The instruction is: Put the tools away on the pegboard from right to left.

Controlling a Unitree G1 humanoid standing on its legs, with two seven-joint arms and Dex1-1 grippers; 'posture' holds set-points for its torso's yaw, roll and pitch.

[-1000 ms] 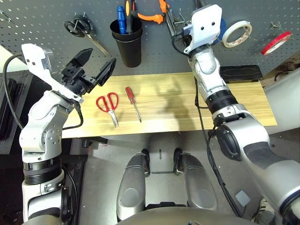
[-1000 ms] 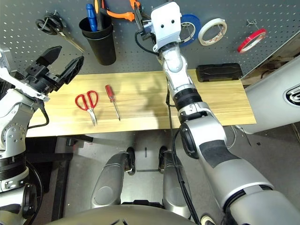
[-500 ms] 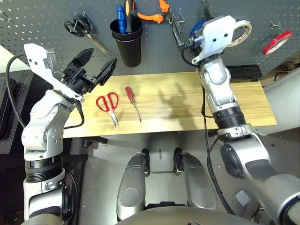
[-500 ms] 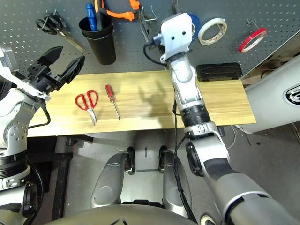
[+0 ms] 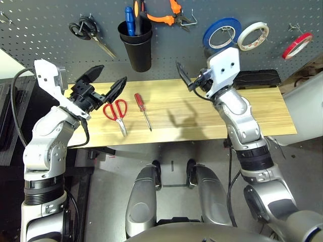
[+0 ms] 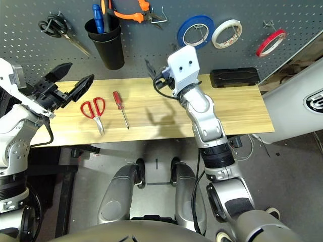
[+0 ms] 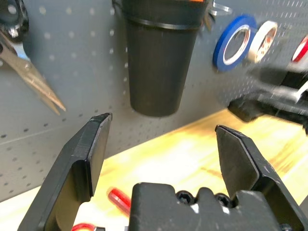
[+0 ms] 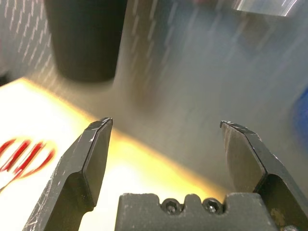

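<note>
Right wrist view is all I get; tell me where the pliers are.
Observer: The orange-handled pliers are up on the pegboard, between the black cup and the blue tape roll.

Operator: Give me the red tape ring.

Observer: The red tape ring hangs on a hook to the right of the white tape roll.

Operator: Now the left tool.

Observer: The left tool is open and empty, its fingers pointing toward the pegboard.

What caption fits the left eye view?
Red-handled scissors and a screwdriver remain on the wooden table; pliers hang on the pegboard.
</note>
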